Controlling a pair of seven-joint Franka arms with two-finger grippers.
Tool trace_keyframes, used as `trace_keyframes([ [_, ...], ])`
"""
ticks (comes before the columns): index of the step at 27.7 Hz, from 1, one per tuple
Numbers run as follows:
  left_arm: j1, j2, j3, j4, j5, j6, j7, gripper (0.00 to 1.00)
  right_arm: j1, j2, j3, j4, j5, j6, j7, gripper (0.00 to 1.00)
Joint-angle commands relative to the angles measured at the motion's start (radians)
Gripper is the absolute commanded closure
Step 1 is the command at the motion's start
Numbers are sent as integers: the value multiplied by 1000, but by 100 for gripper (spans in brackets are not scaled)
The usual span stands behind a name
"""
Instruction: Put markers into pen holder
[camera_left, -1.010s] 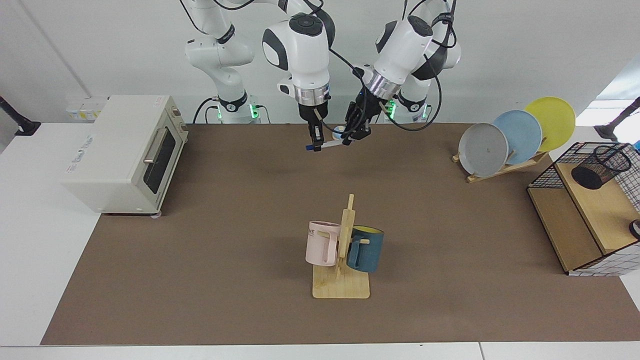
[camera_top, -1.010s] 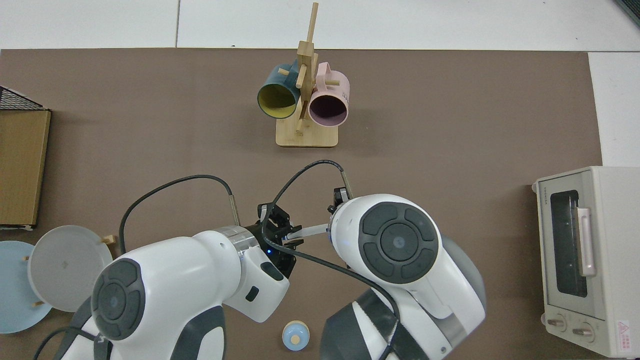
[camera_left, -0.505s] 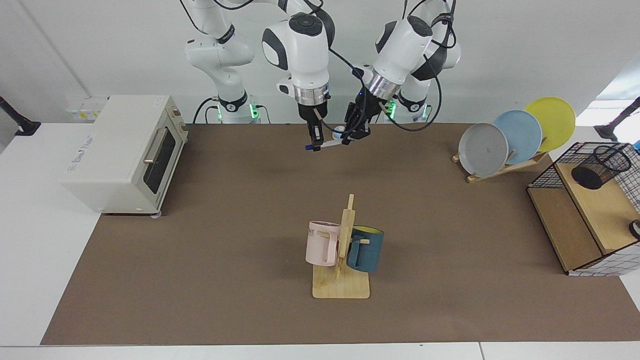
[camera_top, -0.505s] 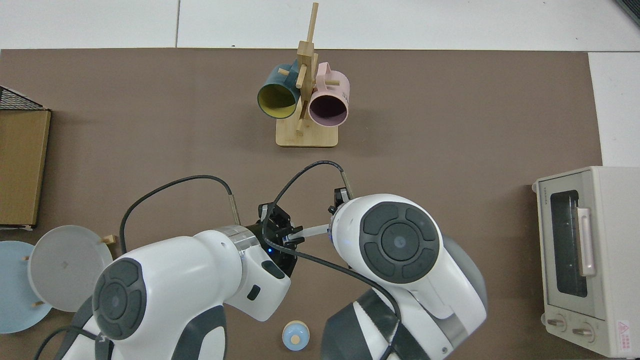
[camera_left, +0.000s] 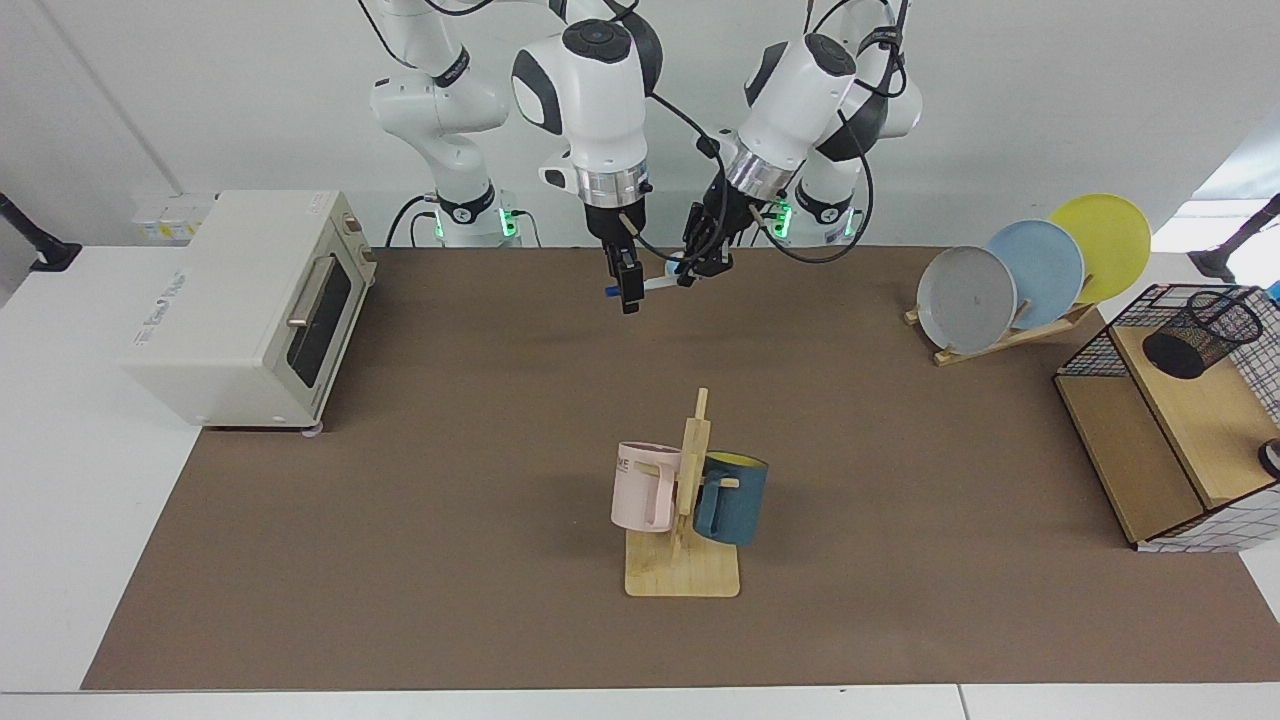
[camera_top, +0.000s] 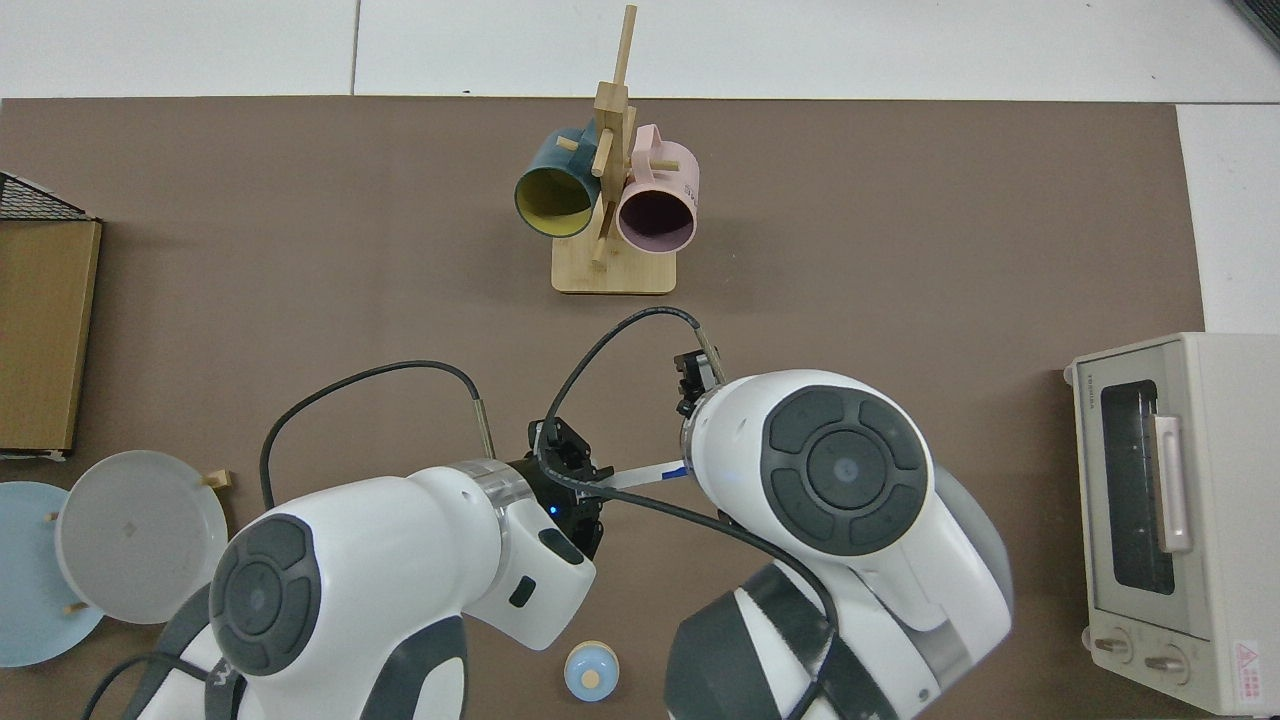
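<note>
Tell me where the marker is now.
In the facing view the marker hangs above the table's far middle, between the right claw and the left claw.

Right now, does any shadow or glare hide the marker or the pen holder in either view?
Facing view: no; the marker shows plainly between the right gripper and the left gripper, with only a faint shadow on the mat below; no glare on the pen holder. Top view: even light, the marker partly covered by the arms, the pen holder out of frame.
</note>
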Motion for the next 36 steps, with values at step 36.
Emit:
trace_keyframes([
  [36, 165, 261, 549, 577, 1018, -628, 316, 100, -61, -157, -511, -26, -17, -261, -1781, 0],
])
